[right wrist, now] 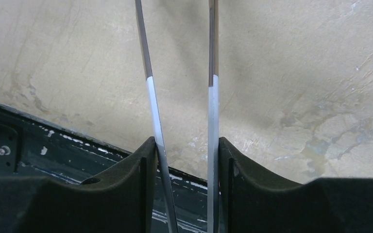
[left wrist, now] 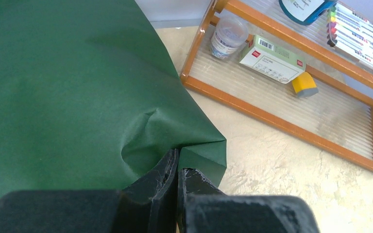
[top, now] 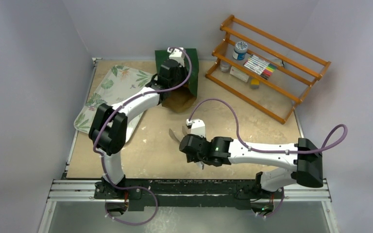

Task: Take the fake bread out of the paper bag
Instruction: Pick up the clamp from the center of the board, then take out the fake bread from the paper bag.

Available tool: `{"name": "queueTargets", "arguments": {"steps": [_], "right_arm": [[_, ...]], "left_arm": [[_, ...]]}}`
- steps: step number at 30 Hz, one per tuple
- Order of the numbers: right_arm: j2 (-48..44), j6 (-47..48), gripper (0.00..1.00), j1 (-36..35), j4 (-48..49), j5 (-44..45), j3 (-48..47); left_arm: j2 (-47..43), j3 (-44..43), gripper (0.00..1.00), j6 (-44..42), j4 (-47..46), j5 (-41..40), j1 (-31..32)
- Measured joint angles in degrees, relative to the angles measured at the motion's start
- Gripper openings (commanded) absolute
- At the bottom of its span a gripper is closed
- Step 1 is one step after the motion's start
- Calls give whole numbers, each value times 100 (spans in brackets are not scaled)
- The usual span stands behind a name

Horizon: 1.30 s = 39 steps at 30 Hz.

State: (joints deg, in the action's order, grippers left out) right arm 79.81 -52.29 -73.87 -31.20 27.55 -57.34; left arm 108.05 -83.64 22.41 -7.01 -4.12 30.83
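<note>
my left gripper (left wrist: 177, 162) pinches the paper bag (left wrist: 68, 87) at its upper rim, mouth toward my right gripper (right wrist: 185, 145) clasping tongs (right wrist: 212, 107).

High overhead, close wrist views (rack (top: 272, 84) shared)

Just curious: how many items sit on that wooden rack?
5: a blue tub and a marker pack on the middle shelf; a small clear cup, a white box and a yellow block on the lowest shelf. Others may be hidden.
</note>
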Motion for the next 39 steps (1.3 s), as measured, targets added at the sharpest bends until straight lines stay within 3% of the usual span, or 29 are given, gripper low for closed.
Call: {"name": "queueTargets", "arguments": {"steps": [24,39], "right_arm": [[-487,-129,38,0,-664,621,-391],[-420,96,38,48,-369,1213,-516]], "left_arm": [[-87,564,0,363,256,109,114],[-223,566,0,560,457,96,157]]}}
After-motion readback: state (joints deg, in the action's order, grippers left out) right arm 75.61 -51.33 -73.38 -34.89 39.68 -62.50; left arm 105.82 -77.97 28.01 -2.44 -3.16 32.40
